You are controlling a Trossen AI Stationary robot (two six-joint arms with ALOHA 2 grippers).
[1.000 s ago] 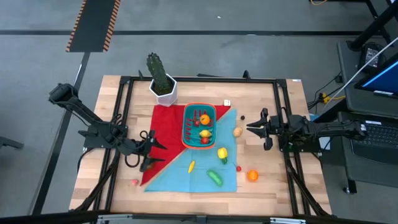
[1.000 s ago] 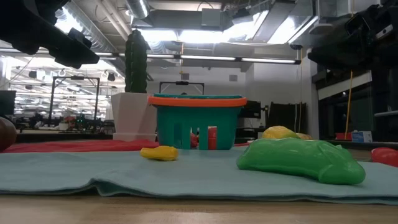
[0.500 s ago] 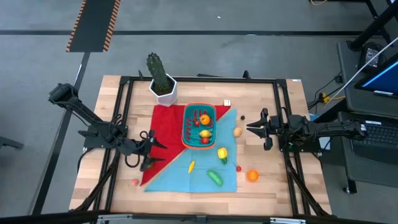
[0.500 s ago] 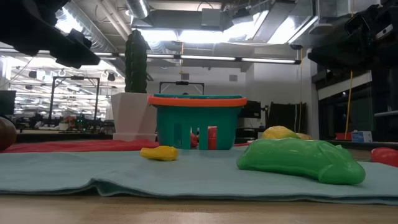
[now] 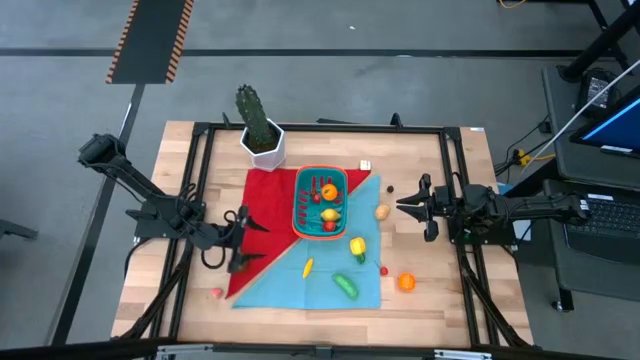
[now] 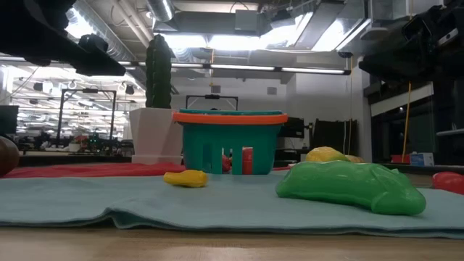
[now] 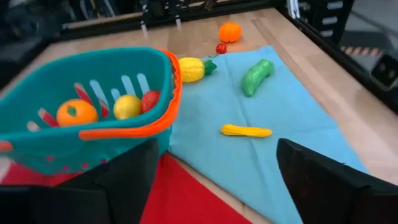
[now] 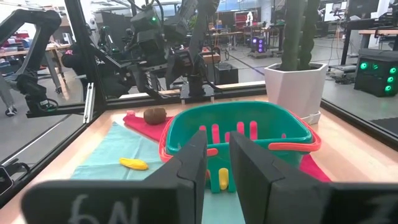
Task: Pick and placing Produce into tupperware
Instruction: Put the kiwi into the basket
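Note:
The teal tupperware [image 5: 320,201] with an orange-red rim stands mid-table, partly on a red cloth [image 5: 266,210]. It holds an orange, a yellow and a red piece. Loose produce lies on the teal cloth [image 5: 325,280]: a yellow banana-like piece [image 5: 308,267], a green cucumber [image 5: 346,286] and a yellow pineapple [image 5: 357,245]. An orange [image 5: 406,282] lies on the wood. My left gripper [image 5: 246,241] hovers open above the red cloth, left of the tupperware [image 7: 87,112]. My right gripper [image 5: 401,206] hangs shut to its right, holding nothing.
A cactus in a white pot [image 5: 262,138] stands behind the tupperware. A tan piece [image 5: 381,211] lies near my right gripper, a small red one [image 5: 385,270] by the teal cloth's edge. Another small piece [image 5: 217,293] sits near the front left. Black frame rails [image 5: 190,200] border the table.
My left gripper has spread its fingers wider and rolled slightly at the wrist, staying where it was. Nothing else has moved.

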